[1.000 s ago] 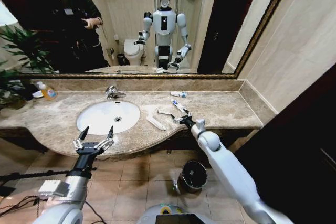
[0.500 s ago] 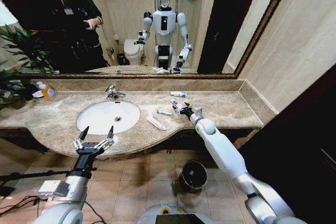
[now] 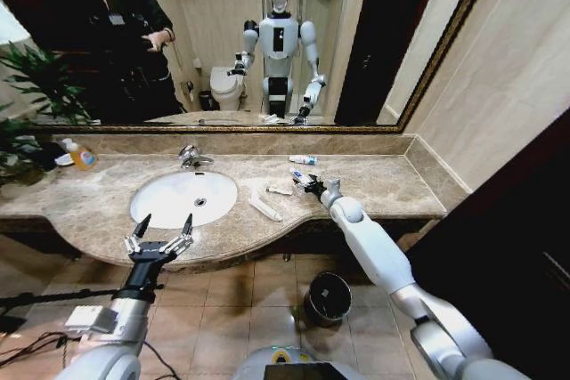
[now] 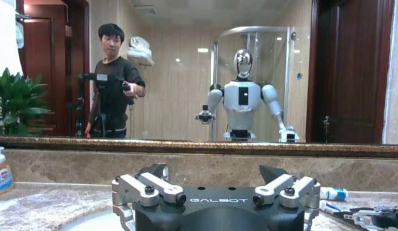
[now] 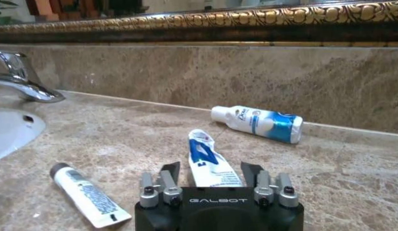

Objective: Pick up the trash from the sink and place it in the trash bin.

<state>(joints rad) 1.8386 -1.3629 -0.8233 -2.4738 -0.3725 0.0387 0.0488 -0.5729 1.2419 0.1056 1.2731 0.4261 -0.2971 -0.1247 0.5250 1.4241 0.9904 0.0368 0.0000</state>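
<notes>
With its jaws spread wide either side of the flat white toothpaste tube with blue print (image 5: 210,163) lying near the brown marble counter's (image 3: 374,186) back edge, the right gripper (image 5: 211,174) may skid the slick tube away if it closes too high.

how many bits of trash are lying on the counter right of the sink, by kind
white bottle with blue label: 1
flat white tube with blue print: 1
small white tube with dark cap: 1
long thin white packet: 1
total: 4
</notes>
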